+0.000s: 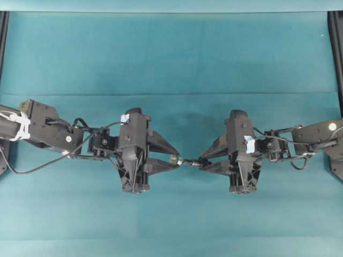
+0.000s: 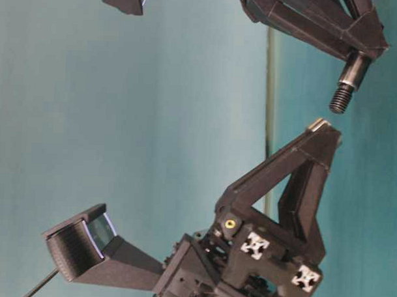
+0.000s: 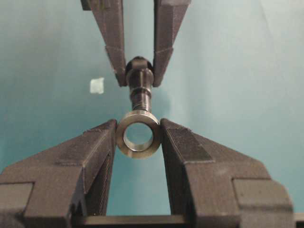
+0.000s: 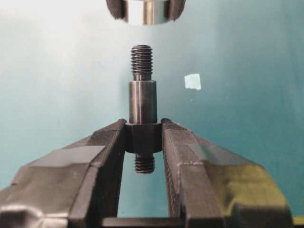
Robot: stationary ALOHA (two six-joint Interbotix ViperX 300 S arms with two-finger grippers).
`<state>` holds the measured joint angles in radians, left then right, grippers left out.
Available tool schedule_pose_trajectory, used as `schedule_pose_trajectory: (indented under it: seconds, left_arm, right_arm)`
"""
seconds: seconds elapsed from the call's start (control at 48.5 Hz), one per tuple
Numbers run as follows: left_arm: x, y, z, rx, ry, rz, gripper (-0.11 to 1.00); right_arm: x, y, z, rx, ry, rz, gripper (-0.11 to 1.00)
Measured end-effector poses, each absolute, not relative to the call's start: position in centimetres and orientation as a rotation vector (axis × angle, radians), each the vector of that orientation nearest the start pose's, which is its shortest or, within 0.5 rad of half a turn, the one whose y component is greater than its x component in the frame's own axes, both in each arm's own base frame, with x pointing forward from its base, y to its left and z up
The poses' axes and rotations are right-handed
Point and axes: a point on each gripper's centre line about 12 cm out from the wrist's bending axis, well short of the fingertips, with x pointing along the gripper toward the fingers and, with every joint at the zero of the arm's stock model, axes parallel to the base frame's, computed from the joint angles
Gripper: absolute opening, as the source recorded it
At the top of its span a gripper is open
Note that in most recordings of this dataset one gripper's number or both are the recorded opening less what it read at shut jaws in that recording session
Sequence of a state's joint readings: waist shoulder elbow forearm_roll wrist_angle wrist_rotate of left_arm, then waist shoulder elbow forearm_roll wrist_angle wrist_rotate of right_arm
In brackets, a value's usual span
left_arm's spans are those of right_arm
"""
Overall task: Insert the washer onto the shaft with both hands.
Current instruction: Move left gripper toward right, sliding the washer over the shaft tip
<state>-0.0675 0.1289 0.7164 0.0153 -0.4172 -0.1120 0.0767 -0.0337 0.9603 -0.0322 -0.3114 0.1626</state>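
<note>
Two items held aloft over the teal worktop (image 1: 171, 53), one per arm, both clear of the surface. Item one: washer (image 3: 138, 133), a thick grey metal ring, pinched by its rim between the fingers (image 3: 95, 156) of the left gripper (image 1: 172, 159), bore facing the opposite arm and open right through in the left wrist view. Item two: shaft (image 4: 142, 102), a stepped dark rod with threaded ends, clamped at its wider collar by the closed fingers (image 4: 107, 152) of the right gripper (image 1: 202, 162), its leading thread pointing at the washer. Relation: the two parts are near but apart; the table-level view shows a clear gap between thread tip and ring, and the right wrist view shows the tip just short of the washer's face. Alignment: the rod appears close to centred on the bore, though the table-level view suggests a slight offset and tilt between the axes. Step in hand: final approach before threading the ring on, judged as mid-task with both grasps secured. Next move calls for: a small trim to bring tip and hole coaxial, then a slow straight closing of the gap. Also present: one pale tape scrap (image 3: 97, 85) on the worktop.
</note>
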Motion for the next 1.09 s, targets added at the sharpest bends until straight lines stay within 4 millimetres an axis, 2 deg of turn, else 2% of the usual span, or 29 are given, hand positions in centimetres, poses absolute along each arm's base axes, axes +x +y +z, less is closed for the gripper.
schedule_pose_trajectory:
  seconds: [0.433,1.094]
  left_arm:
    - [40.5,-2.8,14.0,-0.083,0.437,-0.051,0.36]
    - [42.1,-3.0,13.6,-0.083,0.427,-0.053,0.36]
  right_arm:
    - [32.8,2.6,12.2,0.108,0.606,0.044,0.00]
    - [33.1,2.7,12.3,0.108,0.598,0.045,0.00]
